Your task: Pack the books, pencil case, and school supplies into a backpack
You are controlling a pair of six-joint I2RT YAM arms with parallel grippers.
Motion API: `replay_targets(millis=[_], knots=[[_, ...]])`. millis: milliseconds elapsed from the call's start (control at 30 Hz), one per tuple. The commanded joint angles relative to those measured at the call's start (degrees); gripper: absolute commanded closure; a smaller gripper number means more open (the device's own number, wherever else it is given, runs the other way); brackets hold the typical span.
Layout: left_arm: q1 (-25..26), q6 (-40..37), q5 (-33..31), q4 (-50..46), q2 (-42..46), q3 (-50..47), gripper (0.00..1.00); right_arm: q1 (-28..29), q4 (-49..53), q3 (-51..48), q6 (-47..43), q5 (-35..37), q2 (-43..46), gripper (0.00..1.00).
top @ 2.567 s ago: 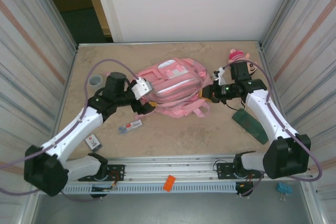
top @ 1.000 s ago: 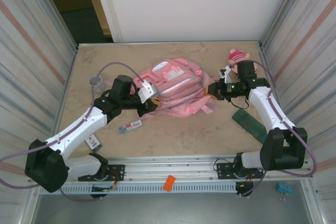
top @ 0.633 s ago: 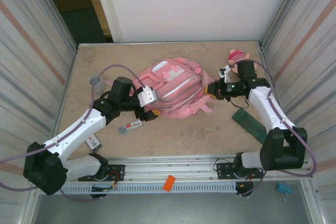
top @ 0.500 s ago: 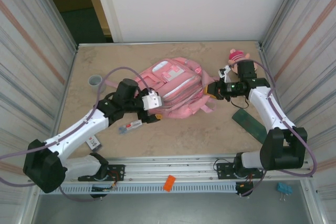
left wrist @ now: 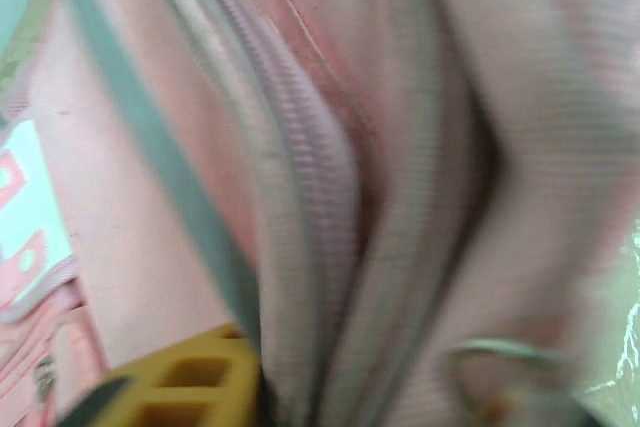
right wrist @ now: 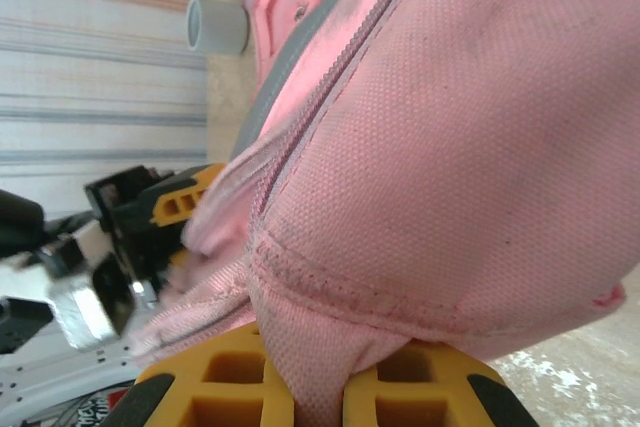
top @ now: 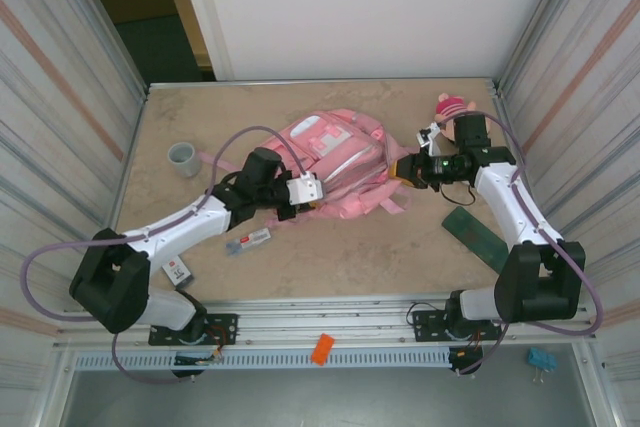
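— Where is the backpack?
— The pink backpack lies on the table, about mid-width and nearer the far edge than the near one.
— The right gripper?
— The right gripper is at the backpack's right side. In the wrist view its yellow fingers pinch a fold of the pink fabric.
— The left?
— The left gripper is against the backpack's near left side. Its wrist view is blurred, so I cannot tell whether the jaws grip cloth.
— Supplies?
— The grey-white stick pack lies on the near left part of the table, apart from the backpack. The small white square piece is closer to the near left corner. A grey cup stands near the left edge.
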State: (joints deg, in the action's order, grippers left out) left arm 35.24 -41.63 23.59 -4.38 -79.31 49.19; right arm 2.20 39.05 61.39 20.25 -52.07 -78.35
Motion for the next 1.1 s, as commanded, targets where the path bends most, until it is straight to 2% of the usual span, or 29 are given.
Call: replay_targets(millis=[0, 67, 167, 333, 467, 533, 667, 800, 967, 1067], knots=[[-2.61, 10.17, 10.22, -2.49, 1.24, 0.91, 0.98, -2.17, -0.21, 1.74, -4.17, 2.07, -1.74, 0.95], [-2.72, 14.73, 12.36, -2.23, 2.38, 0.17, 1.0, -2.49, -1.66, 0.81, -4.78, 2.59, -2.58, 0.91], [-2.85, 24.17, 16.19, 3.94, 3.51, -2.83, 1.0, -2.39, -5.26, -1.19, -6.3, 3.65, -1.67, 0.82], [-3.01, 34.92, 19.2, 9.27, 0.43, -4.57, 1.0, -2.33, -6.21, -2.59, -9.18, 12.53, 2.93, 0.53], [-3.29, 40.13, 23.02, 11.33, -2.66, -4.06, 1.0, -0.87, -0.58, -0.6, -10.02, 22.98, 8.78, 0.47], [-3.34, 41.94, 24.17, 11.71, -4.09, -3.45, 1.0, 1.88, 3.18, 1.07, -9.71, 30.54, 12.43, 0.47], [-3.54, 43.88, 26.36, 11.85, -5.72, -3.0, 1.0, 9.91, 8.36, 3.89, -2.6, 41.83, 18.14, 0.48], [-4.04, 45.39, 28.86, 10.53, -7.35, -1.85, 1.0, 22.52, 8.77, 4.32, 9.1, 50.13, 21.22, 0.53], [-4.74, 46.91, 31.66, 8.16, -9.96, 0.57, 1.0, 41.45, 1.12, 0.9, 17.86, 62.09, 20.15, 0.57], [-4.8, 46.68, 32.7, 6.98, -10.95, 1.73, 1.0, 46.9, -1.59, 1.07, 20.6, 65.08, 15.23, 0.56]])
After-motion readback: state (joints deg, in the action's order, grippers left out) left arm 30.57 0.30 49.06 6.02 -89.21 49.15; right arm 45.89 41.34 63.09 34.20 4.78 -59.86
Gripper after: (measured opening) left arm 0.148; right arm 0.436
